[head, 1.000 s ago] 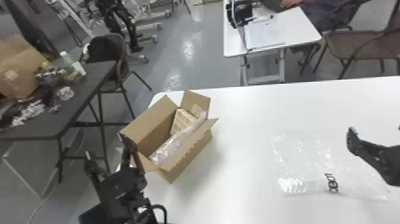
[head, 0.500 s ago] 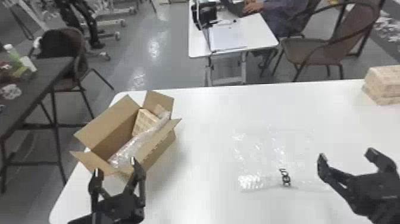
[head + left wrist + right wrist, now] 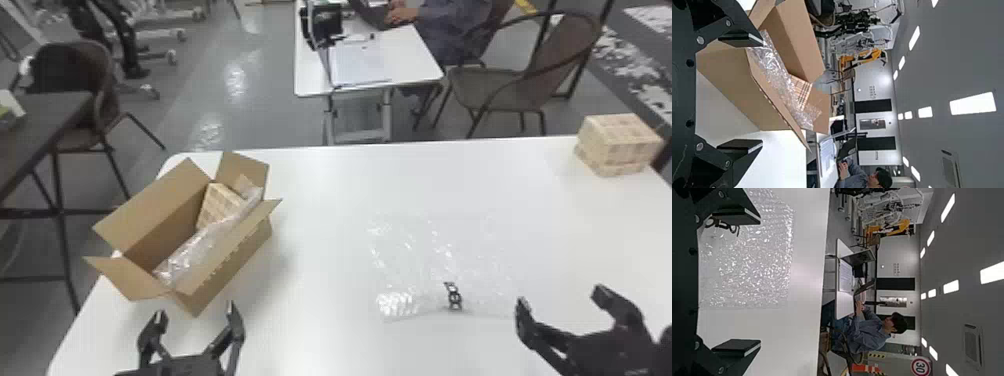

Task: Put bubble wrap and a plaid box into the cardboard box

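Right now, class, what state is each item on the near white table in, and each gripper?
Cardboard box: open, flaps spread.
Boxed bubble wrap: inside, along one wall.
Boxed plaid box: inside, partly behind that wrap.
Bubble wrap sheet: spread flat.
Far-right patterned stack: outside the box.
Left gripper: open, empty.
Right gripper: open, empty.

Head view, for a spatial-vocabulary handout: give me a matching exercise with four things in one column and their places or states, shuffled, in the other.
Things
1. cardboard box
2. plaid box inside it
3. loose bubble wrap
4. left gripper

Places or states
A. spread flat on the white table
B. open, with nothing in its grasp
C. standing toward the table's left end, flaps open
D. partly behind the packed bubble wrap

Right pairs: 1-C, 2-D, 3-A, 4-B
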`<state>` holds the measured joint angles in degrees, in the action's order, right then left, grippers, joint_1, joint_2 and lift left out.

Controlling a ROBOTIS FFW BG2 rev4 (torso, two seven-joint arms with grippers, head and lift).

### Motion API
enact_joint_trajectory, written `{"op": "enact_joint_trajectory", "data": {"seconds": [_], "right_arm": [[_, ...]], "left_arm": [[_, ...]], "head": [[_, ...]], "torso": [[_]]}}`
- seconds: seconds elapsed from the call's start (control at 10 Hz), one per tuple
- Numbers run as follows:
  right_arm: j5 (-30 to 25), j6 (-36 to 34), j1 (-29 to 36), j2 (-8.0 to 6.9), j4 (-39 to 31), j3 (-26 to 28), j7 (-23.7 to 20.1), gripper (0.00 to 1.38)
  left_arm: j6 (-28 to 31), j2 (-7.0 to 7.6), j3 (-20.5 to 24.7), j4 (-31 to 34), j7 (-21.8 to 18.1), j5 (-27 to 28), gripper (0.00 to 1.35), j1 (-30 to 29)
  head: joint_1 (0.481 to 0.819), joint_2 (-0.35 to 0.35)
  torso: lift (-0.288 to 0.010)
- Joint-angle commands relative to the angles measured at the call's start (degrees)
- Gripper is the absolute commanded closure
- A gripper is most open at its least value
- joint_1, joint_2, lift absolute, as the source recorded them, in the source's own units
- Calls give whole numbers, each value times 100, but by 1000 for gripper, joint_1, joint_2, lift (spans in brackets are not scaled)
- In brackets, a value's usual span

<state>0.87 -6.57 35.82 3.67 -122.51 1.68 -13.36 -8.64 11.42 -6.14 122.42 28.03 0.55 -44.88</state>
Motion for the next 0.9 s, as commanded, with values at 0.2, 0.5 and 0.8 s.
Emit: {"op": "enact_joint_trajectory", "data": {"seconds": [0.2,0.5,0.8], "right_arm": [[-61,261,224,-156,52,79,0,190],[-140,323,277,-314,52,140,0,190],[-131,340,277,-323,69,140,0,190]], "left_arm": [[-102,-439,183,-16,-272,323,308,-170],[-94,-395,174,-25,-263,244,262,-179],[-67,-245,148,-25,-263,130,202,-152]], "head": [[695,122],[695,119],[695,116]], "torso": [[-108],[-108],[-108]]}}
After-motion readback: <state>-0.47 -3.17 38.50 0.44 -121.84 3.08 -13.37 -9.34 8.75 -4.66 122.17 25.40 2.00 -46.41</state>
